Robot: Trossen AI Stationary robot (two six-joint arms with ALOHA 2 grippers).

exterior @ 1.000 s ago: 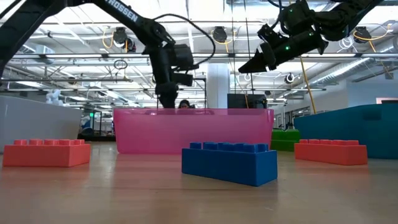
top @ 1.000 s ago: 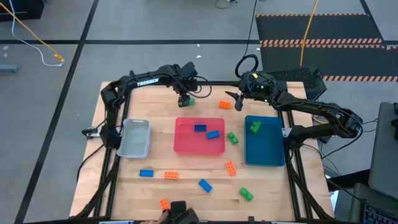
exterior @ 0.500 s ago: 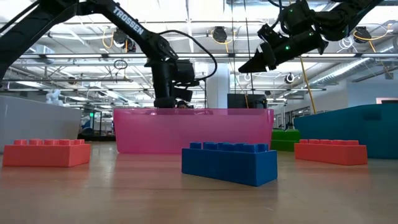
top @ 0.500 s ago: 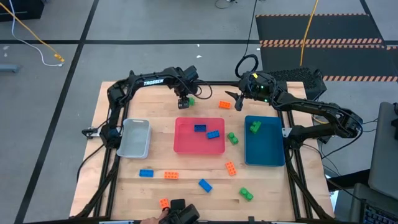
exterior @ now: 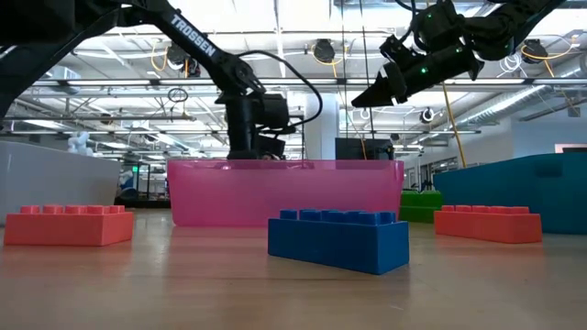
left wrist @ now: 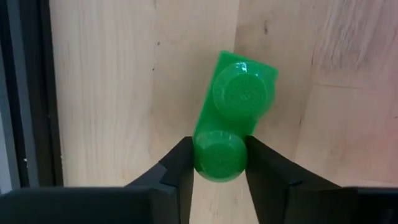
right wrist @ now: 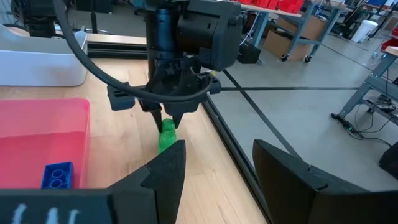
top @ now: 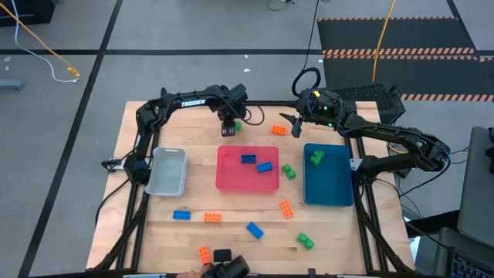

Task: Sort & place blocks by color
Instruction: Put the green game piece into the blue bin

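My left gripper [top: 229,126] stands at the table's far edge, beyond the pink tray [top: 247,185], shut on a small green block [left wrist: 235,124]. The right wrist view shows this block [right wrist: 166,138] below the left fingers. My right gripper [top: 294,122] hangs open and raised near an orange block [top: 279,130], holding nothing. Two blue blocks [top: 256,162] lie in the pink tray. One green block [top: 316,157] lies in the teal tray [top: 328,193]. Several blue, orange and green blocks lie loose on the near half of the table. My left gripper pinches the green block by one studded end [left wrist: 217,155] between its two fingers [left wrist: 177,168]. The fingers come from above, pointing down. The block lies skewed in the hold, its other end [left wrist: 245,90] sticking out past the fingertips. It looks to rest on the table.
An empty grey tray [top: 167,171] sits at the left. Loose blocks: green [top: 289,171], orange [top: 286,208], blue [top: 181,215], orange [top: 212,218], blue [top: 254,229], green [top: 306,241], orange [top: 204,252]. A dark object [top: 224,264] shows at the near edge.
My left gripper has moved down onto the green block at the far edge. My right gripper has kept still.
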